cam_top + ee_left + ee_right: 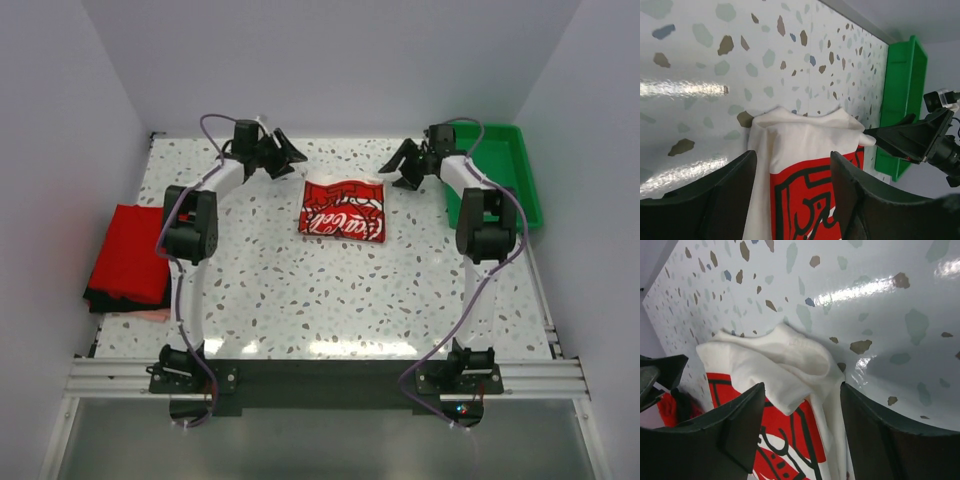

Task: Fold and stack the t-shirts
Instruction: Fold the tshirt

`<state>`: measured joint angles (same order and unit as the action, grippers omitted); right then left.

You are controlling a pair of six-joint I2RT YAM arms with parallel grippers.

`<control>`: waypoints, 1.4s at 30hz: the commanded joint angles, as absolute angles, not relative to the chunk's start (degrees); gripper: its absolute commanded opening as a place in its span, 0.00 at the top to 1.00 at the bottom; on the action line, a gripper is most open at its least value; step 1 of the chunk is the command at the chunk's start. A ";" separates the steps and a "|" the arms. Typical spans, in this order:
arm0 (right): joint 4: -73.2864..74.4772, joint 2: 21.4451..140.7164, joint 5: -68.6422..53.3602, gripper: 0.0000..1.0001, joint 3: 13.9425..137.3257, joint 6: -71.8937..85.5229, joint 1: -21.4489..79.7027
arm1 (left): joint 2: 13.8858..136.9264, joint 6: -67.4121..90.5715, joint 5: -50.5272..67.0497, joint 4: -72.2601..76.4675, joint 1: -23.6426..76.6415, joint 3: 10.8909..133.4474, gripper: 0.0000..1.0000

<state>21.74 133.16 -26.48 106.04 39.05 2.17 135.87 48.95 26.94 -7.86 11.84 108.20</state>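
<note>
A folded cream-white t-shirt with a red printed graphic (342,210) lies flat at the middle back of the table. My left gripper (285,152) hangs open just beyond its far left corner, and my right gripper (405,165) hangs open beyond its far right corner. In the left wrist view the shirt (800,150) shows between the spread jaws of that gripper (792,175), unpinched. It is the same in the right wrist view: the shirt's cream fold (785,370) lies loose under the open gripper (802,410). A plain red t-shirt (128,255) rests on darker ones (100,298) at the table's left edge.
A green plastic tray (500,165) stands at the back right, and its wall (902,85) shows in the left wrist view. White walls close the table on three sides. The two grippers face each other across the shirt's far edge.
</note>
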 commanded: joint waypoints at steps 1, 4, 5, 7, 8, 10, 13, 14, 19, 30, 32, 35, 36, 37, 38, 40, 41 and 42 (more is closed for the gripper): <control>19.78 126.07 -23.84 0.34 107.86 37.44 1.84 | 127.38 49.31 29.19 2.98 10.11 102.69 0.34; 19.77 121.04 -19.53 0.33 101.53 35.43 4.03 | 124.46 49.04 26.03 3.16 10.98 96.62 0.34; 21.34 118.68 -15.60 0.32 100.38 33.51 4.91 | 123.15 48.09 24.71 1.77 11.60 95.46 0.34; 23.46 117.16 -11.19 0.32 98.27 31.47 8.51 | 122.43 46.59 19.11 -2.09 13.70 94.14 0.35; 25.29 116.38 -6.20 0.32 97.30 29.81 9.83 | 122.34 45.45 17.59 -4.46 14.41 93.96 0.35; 26.97 116.54 -0.73 0.31 97.12 28.31 13.79 | 122.96 44.83 14.00 -6.32 16.16 93.69 0.37; 30.75 119.35 6.58 0.30 98.79 26.11 17.75 | 124.45 43.69 9.43 -8.70 18.36 93.60 0.37; 31.20 120.05 8.07 0.30 98.96 25.58 18.36 | 125.50 43.33 8.62 -9.83 18.89 93.78 0.38; 34.88 126.12 12.74 0.28 101.34 23.29 21.88 | 127.53 42.80 6.25 -10.63 22.14 92.38 0.41; 30.77 115.24 13.10 0.28 79.21 24.17 29.52 | 114.01 50.53 0.44 -9.23 28.29 68.34 0.66; 29.45 111.03 11.96 0.29 73.60 25.22 31.80 | 109.00 51.85 0.18 -7.74 29.26 63.92 0.67; 27.51 103.92 10.38 0.29 65.61 27.41 35.75 | 101.97 53.87 -1.22 -7.21 31.81 55.92 0.67; 27.25 102.15 9.59 0.29 63.74 28.03 36.73 | 99.95 54.40 -1.75 -7.38 33.38 52.24 0.67; 26.38 100.30 8.80 0.29 61.89 29.26 37.87 | 95.93 54.93 -2.45 -7.47 34.18 50.38 0.67; 26.11 96.19 8.35 0.29 58.66 30.05 39.62 | 93.80 55.71 -2.90 -7.82 34.80 48.53 0.67; 25.58 92.04 6.42 0.29 55.72 31.20 40.69 | 87.56 56.34 -3.86 -9.13 35.16 44.13 0.66; 25.84 90.19 6.24 0.29 54.07 32.07 40.61 | 85.54 56.16 -4.56 -9.92 35.16 42.73 0.66; 26.36 86.43 6.68 0.28 53.97 32.17 40.61 | 83.86 55.81 -5.44 -10.71 35.16 42.54 0.64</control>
<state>26.15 94.08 8.49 55.88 29.08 40.71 90.13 54.26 -1.08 -8.25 35.44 44.99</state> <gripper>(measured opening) 0.713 0.348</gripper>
